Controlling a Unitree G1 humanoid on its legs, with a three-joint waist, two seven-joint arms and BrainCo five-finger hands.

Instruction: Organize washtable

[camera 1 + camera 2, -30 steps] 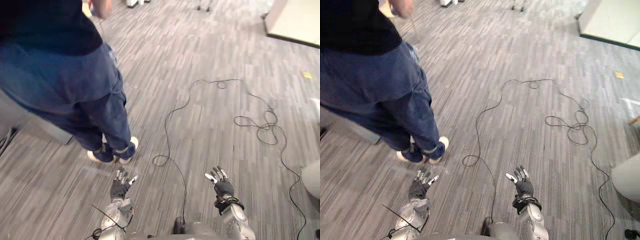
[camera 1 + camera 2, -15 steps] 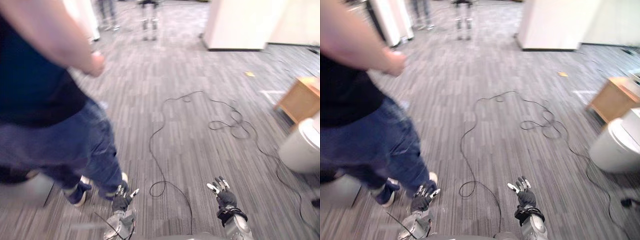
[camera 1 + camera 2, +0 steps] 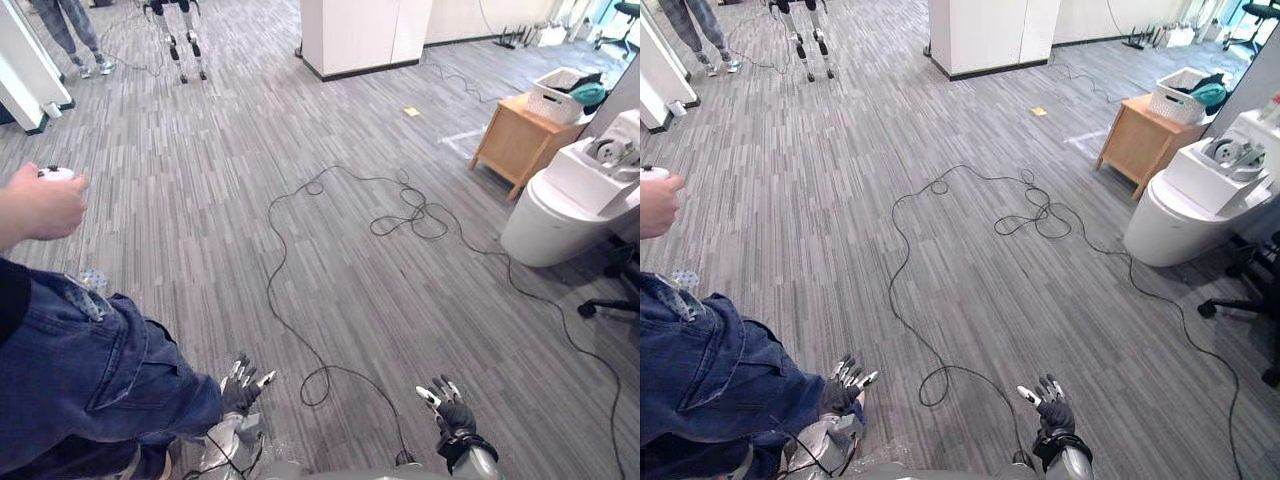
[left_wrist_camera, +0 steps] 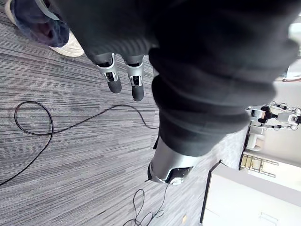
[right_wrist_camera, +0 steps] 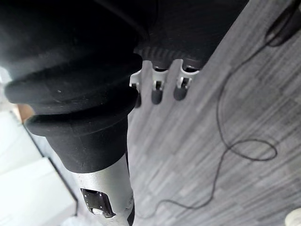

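Observation:
Both of my hands hang low over the grey striped carpet, holding nothing. My left hand (image 3: 240, 390) is open with its fingers spread, close beside a person's jeans; its straight fingers (image 4: 123, 77) point at the floor in the left wrist view. My right hand (image 3: 448, 408) is open too, and its fingers (image 5: 157, 92) are straight. Far off at the right stands a white rounded fixture (image 3: 560, 215) with a boxy top (image 3: 610, 160) that has small items in it. Neither hand is near it.
A person in blue jeans (image 3: 90, 380) stands close at my left, one hand (image 3: 40, 200) holding a small white thing. A wooden side table (image 3: 515, 140) carries a white basket (image 3: 560, 95). A white cabinet (image 3: 365, 30) and another robot's legs (image 3: 175, 35) stand at the back. A black chair base (image 3: 610, 300) is at the right edge.
The whole picture has shifted: the camera has lifted and turned, bringing in the room's far end and right side. Both hands stay open in the same pose.

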